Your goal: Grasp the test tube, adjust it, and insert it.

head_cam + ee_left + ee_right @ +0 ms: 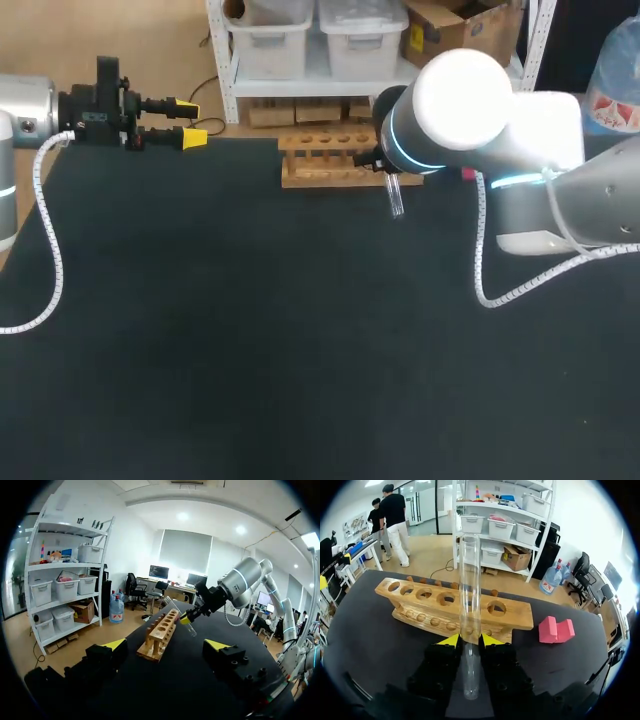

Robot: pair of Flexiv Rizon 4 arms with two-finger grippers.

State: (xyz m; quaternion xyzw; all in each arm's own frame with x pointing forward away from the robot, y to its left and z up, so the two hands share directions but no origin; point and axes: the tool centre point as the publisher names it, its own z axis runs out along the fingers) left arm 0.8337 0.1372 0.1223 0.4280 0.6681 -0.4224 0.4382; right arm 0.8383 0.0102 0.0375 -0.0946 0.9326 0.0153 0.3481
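Well to the left of the wooden rack (345, 160) (161, 632) (450, 605), the left arm (100, 105) lies level at the far edge of the black counter (250, 350). Its jaws point toward the rack, standing wide apart and holding nothing; the two yellow fingertips (195, 138) (114, 644) have only empty air between them.

The rack sits at the counter's far side, with a row of round holes along its top.

Just off the rack's right end, on its near side, the clear test tube (395, 195) (469, 605) is held off the counter. The right arm (500, 110) comes in over that end of the rack. Its jaws are closed on the tube, one yellow fingertip (450, 640) pressed to each side of the glass.

To the right of the rack lies a pink block (466, 174) (556, 630), apart from it.
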